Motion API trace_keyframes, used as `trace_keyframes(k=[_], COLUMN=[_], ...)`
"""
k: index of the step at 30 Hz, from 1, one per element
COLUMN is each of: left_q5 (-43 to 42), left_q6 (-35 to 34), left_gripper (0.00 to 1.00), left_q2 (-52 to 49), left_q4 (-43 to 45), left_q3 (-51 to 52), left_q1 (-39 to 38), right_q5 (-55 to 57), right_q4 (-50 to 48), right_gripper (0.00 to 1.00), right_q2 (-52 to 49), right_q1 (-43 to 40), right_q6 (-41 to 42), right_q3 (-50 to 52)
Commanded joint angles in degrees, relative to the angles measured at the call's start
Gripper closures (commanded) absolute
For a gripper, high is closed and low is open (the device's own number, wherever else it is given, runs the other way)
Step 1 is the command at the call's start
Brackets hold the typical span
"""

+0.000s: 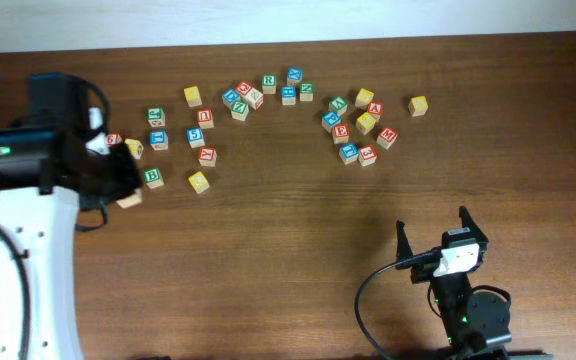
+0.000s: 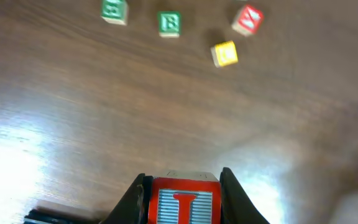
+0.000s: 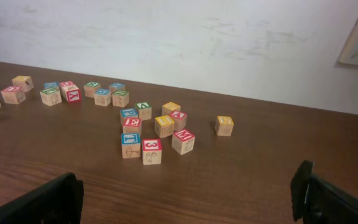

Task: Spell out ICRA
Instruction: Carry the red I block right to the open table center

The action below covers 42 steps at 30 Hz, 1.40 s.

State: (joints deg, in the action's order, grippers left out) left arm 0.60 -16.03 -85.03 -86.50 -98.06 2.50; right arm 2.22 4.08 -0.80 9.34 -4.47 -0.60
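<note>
While right claw (image 3: 185, 202) gapes wide, empty, left claw (image 2: 182, 182): clamped on I cube (image 2: 184, 204)
loose cubes (image 1: 199, 182): scattered on tabletop (image 1: 288, 250)

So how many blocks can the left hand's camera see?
5: red I block in the left gripper; green block, green B block, red block along the top; yellow block below. Others outside this view.

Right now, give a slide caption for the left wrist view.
Left gripper grips the red I block; a green B block lies ahead on the table.
</note>
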Motion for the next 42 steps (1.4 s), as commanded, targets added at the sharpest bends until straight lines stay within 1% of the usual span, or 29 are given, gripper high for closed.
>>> trace_keyframes(k=[1,5,10,13,17,26,35,42], left_q5=[-0.46,-0.87,-2.38,-2.38,-2.38,-2.36,-2.36,-2.36], left_q6=[0.87,0.85,-1.2,-2.45,-4.92,-5.64,-5.64,-5.62], left_gripper=[0.97,0.97,0.96,0.95,0.95,0.95,0.91,0.93], left_q2=[2.38,4.24,5.79,5.79,5.77,5.77,5.77,5.77], left_q4=[0.17,3.08,7.98,12.48,18.23,26.93,30.56,34.62], left_q3=[4.07,8.81,15.8,21.46,27.82,35.8,39.54,44.02], left_q1=[-4.96,-10.38,-16.44,-20.06,-22.8,-24.15,-24.15,-24.15], right_q5=[-0.09,-0.09,-0.09,-0.09,-0.09,-0.09,-0.09,-0.09], right_q4=[0.46,0.46,0.46,0.46,0.46,0.46,0.46,0.46], right_gripper=[0.02,0.02,0.02,0.02,0.02,0.02,0.02,0.02], right_q2=[0.44,0.44,0.44,0.44,0.44,0.44,0.44,0.44], right_q1=[-0.42,-0.42,-0.42,-0.42,-0.42,-0.42,-0.42,-0.42], right_q6=[0.7,0.7,0.7,0.7,0.7,0.7,0.7,0.7], right_q3=[0.28,0.28,0.28,0.28,0.28,0.28,0.28,0.28])
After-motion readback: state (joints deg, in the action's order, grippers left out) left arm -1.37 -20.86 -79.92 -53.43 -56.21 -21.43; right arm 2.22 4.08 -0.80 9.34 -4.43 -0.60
